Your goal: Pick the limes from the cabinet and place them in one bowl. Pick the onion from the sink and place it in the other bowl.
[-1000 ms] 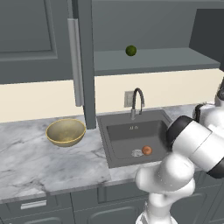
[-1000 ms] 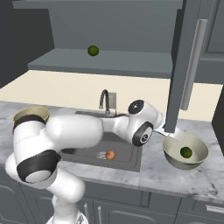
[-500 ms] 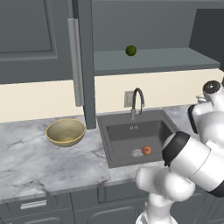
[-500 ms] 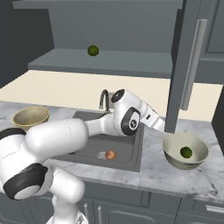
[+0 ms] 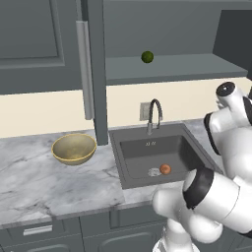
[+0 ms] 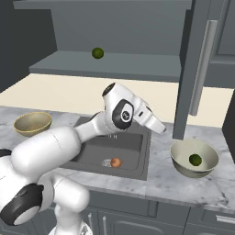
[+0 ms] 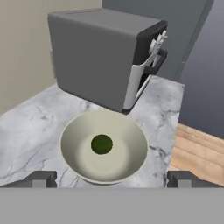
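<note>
One lime (image 6: 195, 160) lies in the pale cream-grey bowl (image 6: 182, 168) on the right counter; the hand view looks down on this lime (image 7: 101, 144) in the middle of the bowl (image 7: 127, 146). My gripper (image 6: 161, 129) hangs open and empty above and left of that bowl, its dark fingertips (image 7: 41, 178) wide apart. A second lime (image 5: 147, 57) rests on the open cabinet's shelf (image 5: 172, 66). The onion (image 5: 166, 169) sits in the sink (image 5: 147, 152) beside the drain. The golden-tan bowl (image 5: 74, 148) stands empty on the left counter.
The open cabinet door with its long silver handle (image 6: 202, 69) hangs just right of my hand. A grey box-shaped appliance (image 7: 100, 57) stands behind the cream bowl. The curved faucet (image 5: 154, 115) rises at the sink's back. The counter runs on past the cream bowl's right.
My hand has risen and drawn back to the left, away from the cream-grey bowl. The lime stays in the bowl.
</note>
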### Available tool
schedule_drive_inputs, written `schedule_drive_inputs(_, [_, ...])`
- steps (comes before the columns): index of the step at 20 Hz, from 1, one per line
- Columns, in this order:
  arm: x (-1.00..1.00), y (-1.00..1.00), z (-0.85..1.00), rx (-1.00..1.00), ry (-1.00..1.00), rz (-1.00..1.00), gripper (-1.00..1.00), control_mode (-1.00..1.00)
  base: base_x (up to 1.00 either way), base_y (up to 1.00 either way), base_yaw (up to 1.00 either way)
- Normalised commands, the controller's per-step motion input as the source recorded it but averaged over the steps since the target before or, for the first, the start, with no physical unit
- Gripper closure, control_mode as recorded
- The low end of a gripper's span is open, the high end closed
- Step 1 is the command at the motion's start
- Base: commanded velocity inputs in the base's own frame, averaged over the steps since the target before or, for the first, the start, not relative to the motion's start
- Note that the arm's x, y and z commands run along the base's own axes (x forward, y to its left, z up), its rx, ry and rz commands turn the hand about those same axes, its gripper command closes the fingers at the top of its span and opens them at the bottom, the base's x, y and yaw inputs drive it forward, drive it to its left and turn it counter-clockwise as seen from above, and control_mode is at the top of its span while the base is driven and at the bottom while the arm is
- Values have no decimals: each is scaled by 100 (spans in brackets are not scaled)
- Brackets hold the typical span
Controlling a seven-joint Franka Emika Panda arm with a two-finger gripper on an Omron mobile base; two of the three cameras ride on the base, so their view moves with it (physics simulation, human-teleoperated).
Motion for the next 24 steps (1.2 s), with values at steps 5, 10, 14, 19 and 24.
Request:
schedule_drive_inputs(5, [-19, 21, 36, 0, 0, -5, -100, -100, 0, 0, 0])
schedule_drive_inputs(10, [-29, 20, 31, 2, 0, 3, -100, -100, 0, 0, 0])
schedule_drive_inputs(14, [-33, 25, 26, 5, -1, 18, -100, -100, 0, 0, 0])
schedule_drive_inputs(19, [-26, 31, 27, 1, -7, 30, -100, -100, 0, 0, 0])
schedule_drive_inputs(24, [-20, 31, 34, 0, -11, 21, -100, -100, 0, 0, 0])
